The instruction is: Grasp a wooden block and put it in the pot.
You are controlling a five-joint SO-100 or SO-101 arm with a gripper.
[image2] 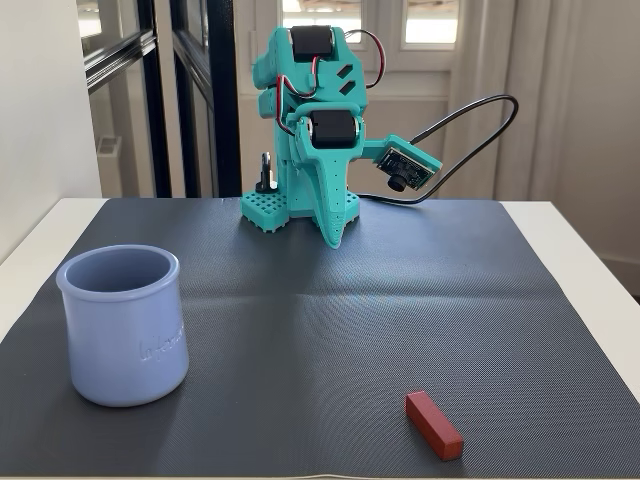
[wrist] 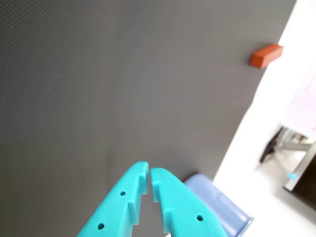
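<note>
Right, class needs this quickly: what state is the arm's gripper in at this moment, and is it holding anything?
Gripper: jaws shut, holding nothing; the wooden block lies on the mat, apart from it.

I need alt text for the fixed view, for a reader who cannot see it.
A teal robot arm sits folded at the far edge of a dark mat, jaws nearly shut and empty. Near the camera, a lavender-blue pot stands left; a red-brown wooden block lies right.

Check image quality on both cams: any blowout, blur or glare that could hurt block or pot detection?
Wrist view: white table area at right is overexposed, the background there soft; the wooden block is slightly blurred, the pot is half hidden behind the near-shut gripper. Fixed view: backlit by windows, evenly sharp, wooden block and pot clear, faint sheen on the mat.
</note>
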